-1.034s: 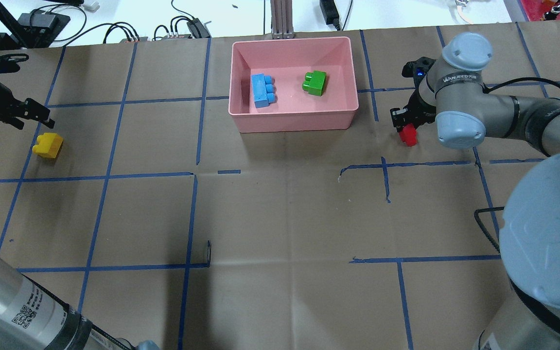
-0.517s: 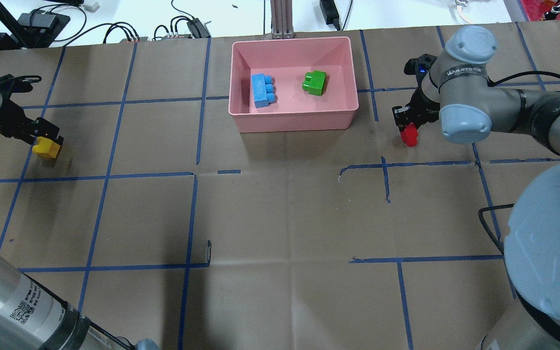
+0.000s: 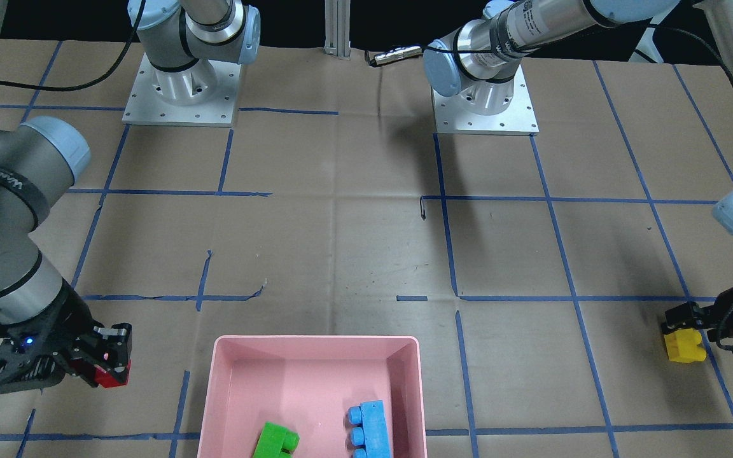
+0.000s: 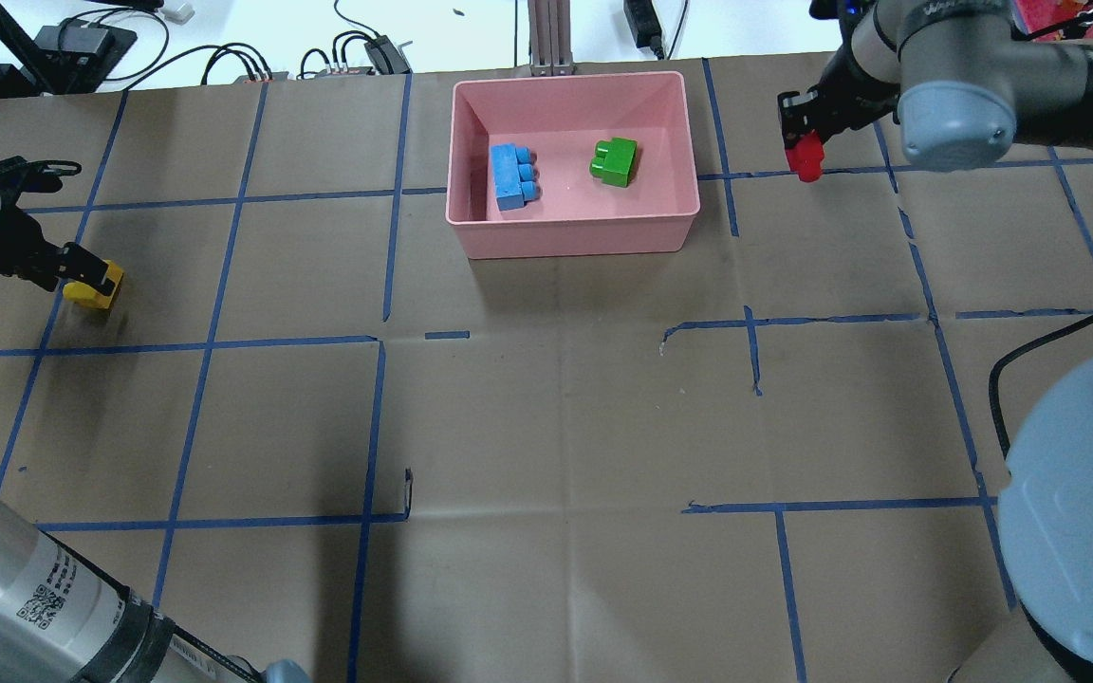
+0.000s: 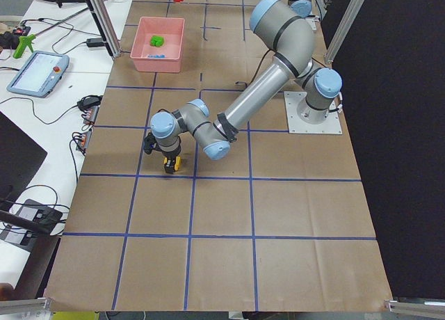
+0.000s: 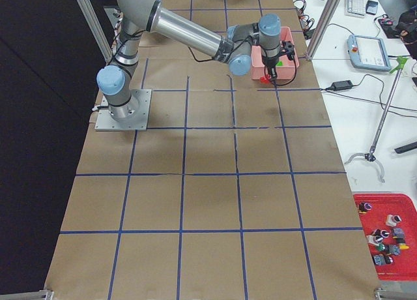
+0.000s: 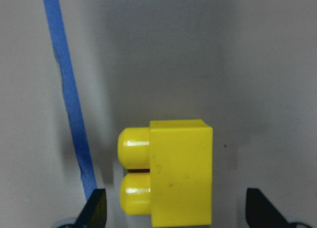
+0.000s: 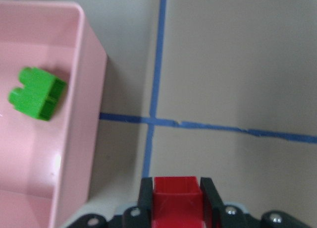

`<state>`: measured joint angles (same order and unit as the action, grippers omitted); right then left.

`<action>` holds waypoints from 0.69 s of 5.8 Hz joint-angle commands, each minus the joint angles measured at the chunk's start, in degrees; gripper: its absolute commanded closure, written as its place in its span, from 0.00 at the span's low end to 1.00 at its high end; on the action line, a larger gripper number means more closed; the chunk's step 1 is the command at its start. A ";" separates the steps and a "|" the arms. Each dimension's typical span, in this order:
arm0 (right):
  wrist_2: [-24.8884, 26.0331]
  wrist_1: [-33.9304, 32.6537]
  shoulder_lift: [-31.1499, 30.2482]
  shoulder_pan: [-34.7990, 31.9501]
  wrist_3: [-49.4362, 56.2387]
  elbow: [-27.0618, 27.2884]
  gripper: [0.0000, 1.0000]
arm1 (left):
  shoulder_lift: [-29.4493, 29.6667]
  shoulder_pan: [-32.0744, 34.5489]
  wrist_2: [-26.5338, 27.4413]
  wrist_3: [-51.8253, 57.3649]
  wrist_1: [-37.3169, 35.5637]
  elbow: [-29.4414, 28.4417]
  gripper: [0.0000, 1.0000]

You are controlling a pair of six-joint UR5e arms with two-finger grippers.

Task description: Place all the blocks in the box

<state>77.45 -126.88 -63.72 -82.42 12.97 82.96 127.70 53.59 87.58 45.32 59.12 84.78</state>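
The box (image 4: 573, 237) is pink. In it are a green block (image 4: 614, 161) and a light blue block (image 4: 513, 175). There is also a yellow block (image 4: 91, 296) and a red block (image 4: 806, 166). The table (image 4: 556, 427) is brown, with dark blue lines (image 4: 210, 341) that make big squares all over it. The left hand (image 4: 91, 277) is black, and the right hand (image 4: 801, 142) is black too. The right arm (image 4: 1059, 71) is grey with pale blue round caps.
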 commanded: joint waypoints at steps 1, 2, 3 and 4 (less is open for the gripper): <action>-9.12 -6.04 5.75 -4.22 -6.93 -9.54 0.96 | 1.49 0.11 0.14 0.12 -1.45 -0.66 0.01; -9.24 -16.71 10.58 -7.55 -19.96 -11.49 0.96 | 1.41 0.11 0.05 -0.05 -1.55 -1.01 0.01; -9.16 -26.48 15.33 -11.06 -29.31 -12.12 0.96 | 1.67 0.11 -0.04 -0.32 -1.73 -1.19 0.03; -9.24 -31.80 17.64 -12.84 -35.67 -11.51 0.94 | 1.76 0.20 -0.39 -0.23 -1.73 -1.11 0.12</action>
<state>68.32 -152.37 -49.01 -93.11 -15.62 71.33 129.33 53.73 87.45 45.10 57.45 83.69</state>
